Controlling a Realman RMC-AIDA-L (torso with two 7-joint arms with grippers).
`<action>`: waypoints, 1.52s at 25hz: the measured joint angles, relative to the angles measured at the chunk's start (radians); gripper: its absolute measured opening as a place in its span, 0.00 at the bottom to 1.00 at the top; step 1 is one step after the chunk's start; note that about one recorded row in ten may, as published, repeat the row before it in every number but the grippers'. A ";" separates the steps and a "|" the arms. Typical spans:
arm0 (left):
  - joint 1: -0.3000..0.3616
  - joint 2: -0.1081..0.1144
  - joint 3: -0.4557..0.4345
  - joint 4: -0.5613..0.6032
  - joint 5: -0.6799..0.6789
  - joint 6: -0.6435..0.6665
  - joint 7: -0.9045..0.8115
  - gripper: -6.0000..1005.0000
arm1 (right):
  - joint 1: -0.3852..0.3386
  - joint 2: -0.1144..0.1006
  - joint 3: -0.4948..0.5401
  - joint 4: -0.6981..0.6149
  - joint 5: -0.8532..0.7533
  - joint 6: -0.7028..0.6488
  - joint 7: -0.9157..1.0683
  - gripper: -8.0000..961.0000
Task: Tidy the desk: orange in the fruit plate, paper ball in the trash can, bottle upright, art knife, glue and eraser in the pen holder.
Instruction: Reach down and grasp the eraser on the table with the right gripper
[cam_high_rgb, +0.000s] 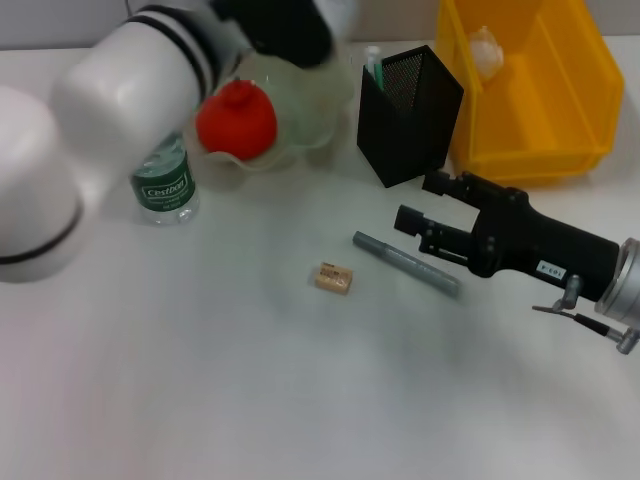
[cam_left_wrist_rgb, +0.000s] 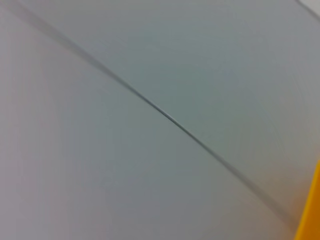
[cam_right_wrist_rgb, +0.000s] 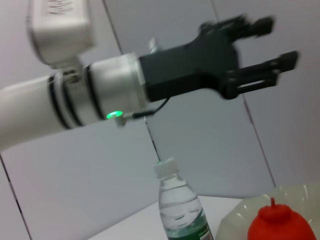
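One upright bottle (cam_high_rgb: 165, 185), cap skyward, below raised, empty, open-fingered left gripper (cam_right_wrist_rgb: 270, 45).

The left gripper (cam_right_wrist_rgb: 267, 50) hangs at upper right, fingers (cam_right_wrist_rgb: 272, 60) apart and empty, above the upright bottle (cam_right_wrist_rgb: 181, 205) and the orange (cam_right_wrist_rgb: 280, 225) at lower right.

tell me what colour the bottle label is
Green with white lettering, on the upright bottle; the head view shows it best.
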 joint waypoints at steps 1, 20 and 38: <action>0.013 0.001 -0.026 0.000 -0.016 0.055 -0.055 0.68 | 0.001 -0.002 0.001 0.000 -0.001 0.000 0.004 0.80; 0.111 0.044 -0.555 -0.560 -0.081 1.430 -0.400 0.68 | 0.015 -0.039 0.003 0.002 -0.009 0.014 0.122 0.79; 0.127 0.080 -0.652 -0.796 0.057 1.521 -0.279 0.68 | 0.171 -0.100 0.003 -0.334 -0.409 -0.037 0.693 0.79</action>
